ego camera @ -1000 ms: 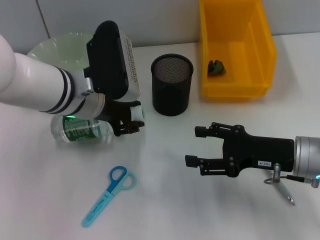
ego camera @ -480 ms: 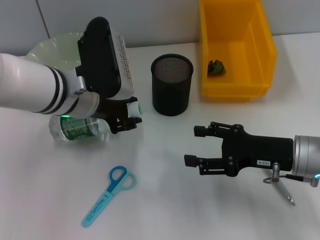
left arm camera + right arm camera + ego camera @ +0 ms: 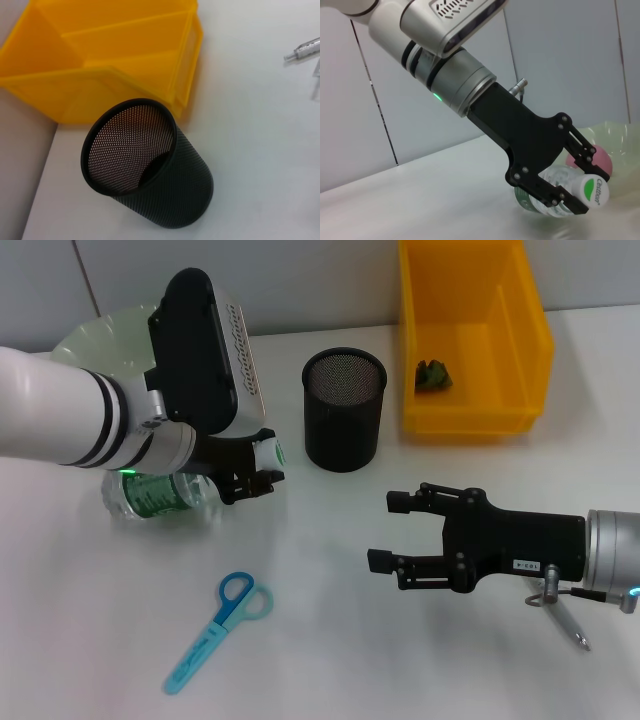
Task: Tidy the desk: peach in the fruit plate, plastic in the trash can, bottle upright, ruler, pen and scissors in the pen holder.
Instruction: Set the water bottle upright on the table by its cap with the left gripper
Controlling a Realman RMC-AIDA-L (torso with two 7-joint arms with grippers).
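Table (image 3: pixel 330 660) is white; we use head-view clock directions from the table centre. Yellow bin (image 3: pixel 470 340) at 1 o'clock, a green scrap (image 3: pixel 432 374) inside it. Pale green plate (image 3: pixel 110 330) at 10 o'clock, mostly behind our left arm; the right wrist view shows a pink peach (image 3: pixel 597 157) in it. Black mesh pen holder (image 3: pixel 343 408) upright at 12 o'clock, just beside the bin.

Left gripper (image 3: pixel 255 468) at 9 o'clock, jaws clamped on the neck of the bottle (image 3: pixel 160 495). Bottle is clear with a green label, tilted with its cap end off the table, white-and-green cap (image 3: pixel 594 190) pointing toward the pen holder, body at the plate's near edge.

Right gripper (image 3: pixel 392 532) at 4 o'clock, pointing toward 9, jaws apart, holding nothing.

Blue scissors (image 3: pixel 215 632) lie flat at 7 o'clock, closed, handles toward the bottle, well apart from both grippers. Silver pen (image 3: pixel 568 622) at 4 o'clock, partly under the right wrist.
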